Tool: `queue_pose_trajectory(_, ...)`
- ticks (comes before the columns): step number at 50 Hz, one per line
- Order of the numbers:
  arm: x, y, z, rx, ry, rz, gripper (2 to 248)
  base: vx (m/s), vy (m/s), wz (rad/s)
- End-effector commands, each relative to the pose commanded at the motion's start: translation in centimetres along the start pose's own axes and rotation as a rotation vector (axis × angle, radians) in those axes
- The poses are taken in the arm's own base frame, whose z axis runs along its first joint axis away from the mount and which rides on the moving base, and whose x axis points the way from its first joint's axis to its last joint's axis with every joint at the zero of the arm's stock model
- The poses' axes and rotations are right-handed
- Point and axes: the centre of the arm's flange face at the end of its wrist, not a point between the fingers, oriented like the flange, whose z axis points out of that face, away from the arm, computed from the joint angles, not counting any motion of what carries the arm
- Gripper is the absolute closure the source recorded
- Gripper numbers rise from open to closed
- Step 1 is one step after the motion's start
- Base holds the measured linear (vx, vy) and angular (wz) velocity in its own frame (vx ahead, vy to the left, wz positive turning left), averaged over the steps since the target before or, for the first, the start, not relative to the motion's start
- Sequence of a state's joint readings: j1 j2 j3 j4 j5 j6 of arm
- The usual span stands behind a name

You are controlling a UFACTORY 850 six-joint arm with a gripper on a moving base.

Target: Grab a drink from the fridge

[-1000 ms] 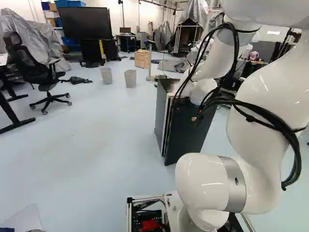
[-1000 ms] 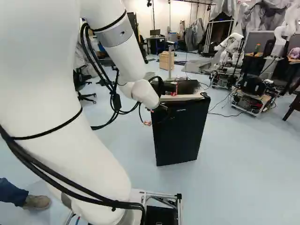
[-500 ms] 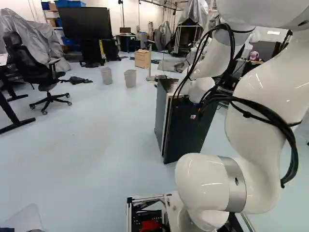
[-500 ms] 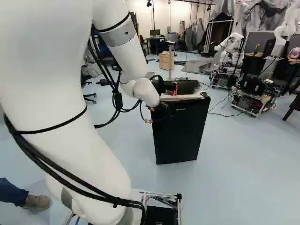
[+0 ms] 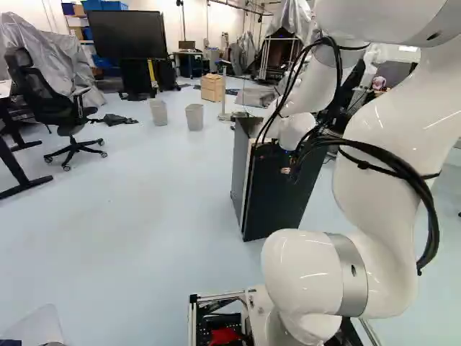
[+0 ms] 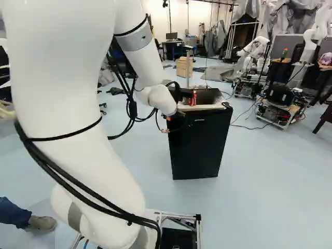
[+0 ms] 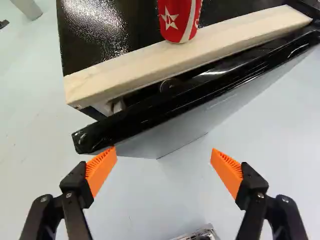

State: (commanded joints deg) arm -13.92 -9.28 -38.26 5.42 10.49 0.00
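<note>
At the black fridge's near upper left corner in the right base view is my gripper [image 6: 175, 123], partly hidden by the wrist and cables. In the wrist view the gripper [image 7: 164, 159] stands wide open with nothing between its orange pads. One fingertip is close to a corner of the fridge door [image 7: 102, 132]; contact cannot be told. A narrow dark gap runs between the door's top edge and the pale wooden strip [image 7: 185, 52]. The red can [image 7: 180, 19] stands upright on the fridge top at that strip. The fridge [image 6: 199, 148] hides its inside.
Ahead at the right of the right base view are another robot [image 6: 254, 54] and a wheeled base with equipment [image 6: 280, 106]. Two grey bins [image 5: 194, 117] and an office chair [image 5: 61, 104] stand left of the fridge. A person's foot [image 6: 41, 223] is beside the base.
The arm has shifted, its upper links moving rightward in the right base view. The fridge door's free side has swung a little towards the body, narrowing the gap. The base has not moved.
</note>
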Motion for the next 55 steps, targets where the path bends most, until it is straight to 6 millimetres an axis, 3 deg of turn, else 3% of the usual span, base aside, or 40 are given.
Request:
queue_pose_trajectory(30, 1.8, -1.3, 1.7, 0.016, 0.008, -0.018, 3, 0.0, 0.0, 0.0)
queue_pose_trajectory(55, 0.4, -0.8, 0.4, 0.01, 0.001, -0.012, 3, 0.0, 0.0, 0.0)
